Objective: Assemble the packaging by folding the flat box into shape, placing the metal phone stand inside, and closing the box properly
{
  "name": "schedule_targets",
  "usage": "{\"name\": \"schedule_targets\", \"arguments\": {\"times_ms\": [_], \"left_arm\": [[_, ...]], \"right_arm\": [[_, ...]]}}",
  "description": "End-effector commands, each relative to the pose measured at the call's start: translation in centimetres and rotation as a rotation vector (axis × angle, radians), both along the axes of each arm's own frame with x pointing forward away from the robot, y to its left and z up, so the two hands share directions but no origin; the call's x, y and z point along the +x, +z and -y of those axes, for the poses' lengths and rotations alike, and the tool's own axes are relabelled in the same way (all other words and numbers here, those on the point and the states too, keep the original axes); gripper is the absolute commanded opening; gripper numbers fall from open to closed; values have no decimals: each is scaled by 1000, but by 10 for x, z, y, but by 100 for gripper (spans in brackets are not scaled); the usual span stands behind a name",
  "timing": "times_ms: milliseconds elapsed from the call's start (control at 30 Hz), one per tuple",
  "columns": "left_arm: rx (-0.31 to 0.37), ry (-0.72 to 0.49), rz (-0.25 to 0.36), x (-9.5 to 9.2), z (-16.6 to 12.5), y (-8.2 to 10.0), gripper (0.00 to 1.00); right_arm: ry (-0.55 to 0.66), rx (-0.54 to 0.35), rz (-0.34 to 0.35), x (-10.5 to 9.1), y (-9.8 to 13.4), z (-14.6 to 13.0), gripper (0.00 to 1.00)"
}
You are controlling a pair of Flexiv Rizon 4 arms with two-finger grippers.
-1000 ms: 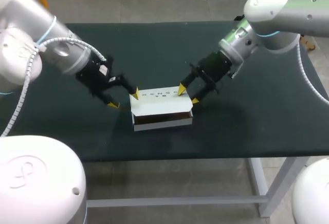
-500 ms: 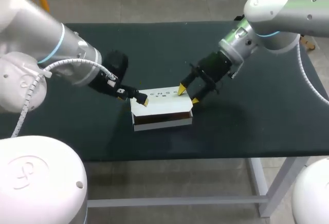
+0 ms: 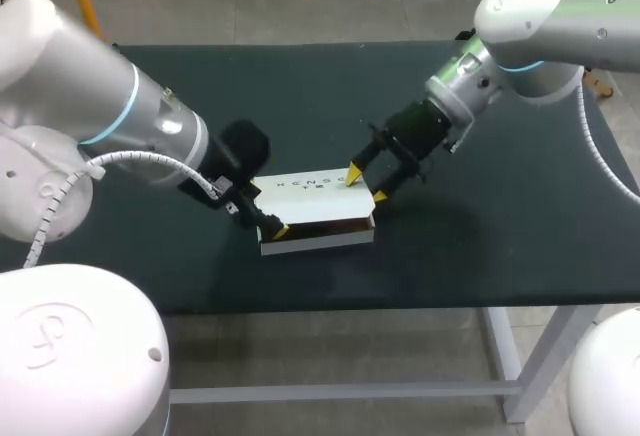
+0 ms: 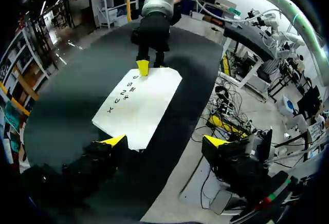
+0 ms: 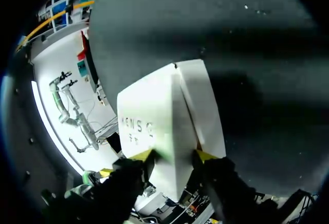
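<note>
The white box lies in the middle of the table, its printed lid resting on top with a dark slit showing under the front edge. My right gripper is at the box's right end. In the right wrist view the box runs down between the two yellow fingertips, which touch it on both sides. My left gripper is at the box's front left corner and is wide open, with one tip at the lid's near corner. The phone stand is not visible.
The dark green table spreads wide to the right of the box and behind it. Its front edge runs close below the box. No other objects lie on it.
My left arm swung in from the box's left, crossed the lid's left corner and came up at the front left corner. The right gripper and the box stayed put.
</note>
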State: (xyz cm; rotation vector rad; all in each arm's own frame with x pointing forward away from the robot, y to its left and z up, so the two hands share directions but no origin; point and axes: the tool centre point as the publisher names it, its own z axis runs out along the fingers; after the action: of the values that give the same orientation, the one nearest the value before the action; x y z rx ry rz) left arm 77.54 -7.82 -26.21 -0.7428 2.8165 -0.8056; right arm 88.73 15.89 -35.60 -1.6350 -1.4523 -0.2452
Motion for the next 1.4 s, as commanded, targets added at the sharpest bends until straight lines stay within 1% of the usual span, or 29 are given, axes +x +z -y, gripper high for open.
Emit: {"name": "schedule_targets", "arguments": {"times_ms": [33, 233, 267, 300, 333, 367, 433, 467, 500, 533, 567, 600, 667, 700, 800, 833, 933, 1100, 1233, 1400], "left_arm": [[83, -112, 33, 3, 4, 5, 100], [83, -112, 33, 3, 4, 5, 100], [109, -153, 46, 4, 6, 5, 100], [103, -178, 42, 6, 7, 6, 100], [154, -217, 65, 7, 10, 6, 100], [154, -246, 58, 8, 13, 5, 100], [199, -305, 61, 12, 16, 5, 100], [194, -310, 46, 15, 17, 5, 100], [215, -330, 43, 18, 19, 4, 100], [220, -355, 29, 20, 21, 3, 100], [216, -346, 13, 23, 21, 2, 100], [246, -342, 1, 27, 24, 0, 100], [242, -358, -38, 33, 28, -2, 100], [255, -348, -47, 37, 29, -4, 100], [251, -320, -107, 48, 32, -6, 100], [263, -313, -125, 53, 33, -8, 100], [291, -315, -161, 60, 38, -20, 100], [306, -309, -189, 65, 38, -31, 100], [347, -307, -201, 64, 39, -39, 91], [377, -290, -192, 65, 39, -48, 90]], "right_arm": [[0, -1, 1, -1, -1, -1, 52], [0, -1, 1, -1, -1, -1, 52], [0, -1, 1, -1, -1, -1, 51], [0, -1, 1, -1, -1, -1, 52], [0, -1, 1, -1, -1, -1, 51], [0, -1, 1, -1, -1, -1, 51], [0, -1, 1, -1, -1, -1, 52], [0, -1, 1, -1, -1, -1, 52], [0, -1, 1, -1, -1, -1, 51], [0, -1, 1, -1, -1, -1, 51], [0, -1, 1, -1, -1, -1, 52], [0, -1, 1, -1, -1, -1, 51], [0, -1, 1, -1, -1, -1, 50], [0, -1, 1, -1, -1, -1, 50], [0, -1, 1, -1, -1, -1, 50], [0, -1, 1, -1, -1, -1, 50], [0, -1, 1, -1, -1, -1, 50], [0, -1, 1, -1, -1, -1, 49], [0, -1, 1, -1, -1, -1, 49], [0, -1, 1, -1, -1, -1, 48]]}}
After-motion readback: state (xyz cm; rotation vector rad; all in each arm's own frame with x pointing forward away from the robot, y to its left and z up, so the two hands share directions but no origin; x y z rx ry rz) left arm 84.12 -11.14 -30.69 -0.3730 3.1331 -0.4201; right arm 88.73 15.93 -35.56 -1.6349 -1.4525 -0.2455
